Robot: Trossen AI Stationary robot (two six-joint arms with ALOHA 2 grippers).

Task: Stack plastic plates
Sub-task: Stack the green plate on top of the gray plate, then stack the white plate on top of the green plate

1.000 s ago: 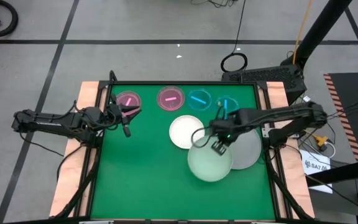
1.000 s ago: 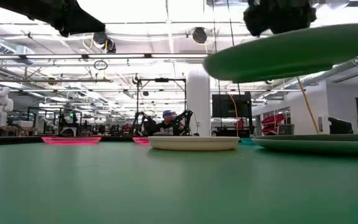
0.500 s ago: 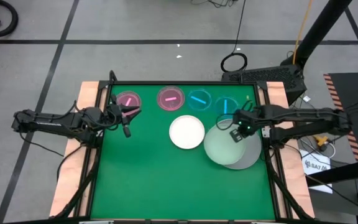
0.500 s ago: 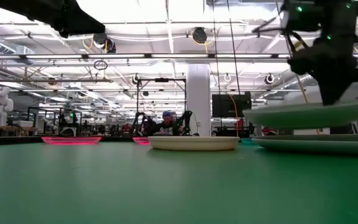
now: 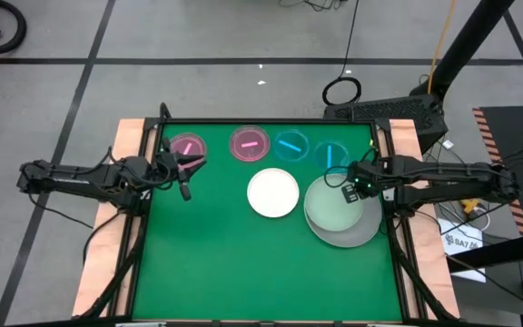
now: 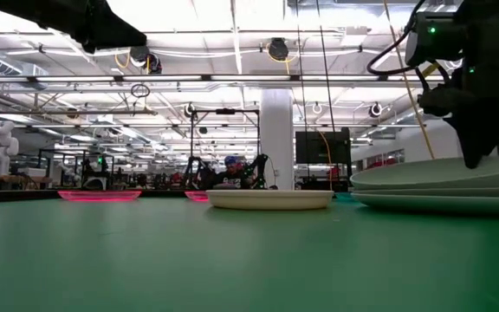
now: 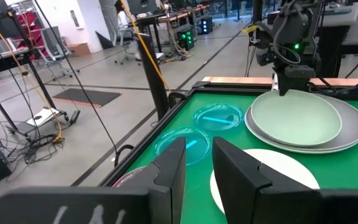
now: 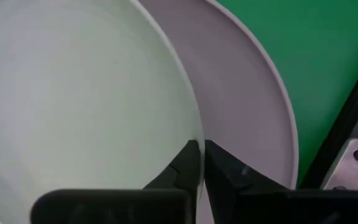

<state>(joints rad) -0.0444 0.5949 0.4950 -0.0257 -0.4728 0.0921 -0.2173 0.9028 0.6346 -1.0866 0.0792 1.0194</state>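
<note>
High view: right pincer (image 5: 350, 189) at far-right rim of pale mint plate (image 5: 334, 205), plate now lying on grey plate (image 5: 363, 229) at right side of green bench (image 5: 225, 263). White plate (image 5: 272, 193) just left of that pair, not stacked. Two pink plates (image 5: 187, 145) and two blue plates (image 5: 291, 145) in a row along far edge. Left pincer (image 5: 185, 165) waiting near leftmost pink plate, holding nothing visible; fingers hard to read here.

Low view: mint plate resting nearly level on grey one, right pincer (image 6: 479, 154) down on its rim. White plate mid-bench, pink ones at far left.

Left wrist view: left pincer (image 7: 197, 163) fingers slightly apart, nothing between them. Beyond, mint-on-grey pair with right arm above it, blue plates beside.

Right wrist view: right pincer (image 8: 201, 163) nearly closed, pinching thin mint rim; grey rim showing underneath.

Step in hand, by judgement: setting mint plate onto grey, about to let go. Next: open fingers, lift clear without dragging plate off-centre, then go for a blue plate. Most plates yet unstacked.
</note>
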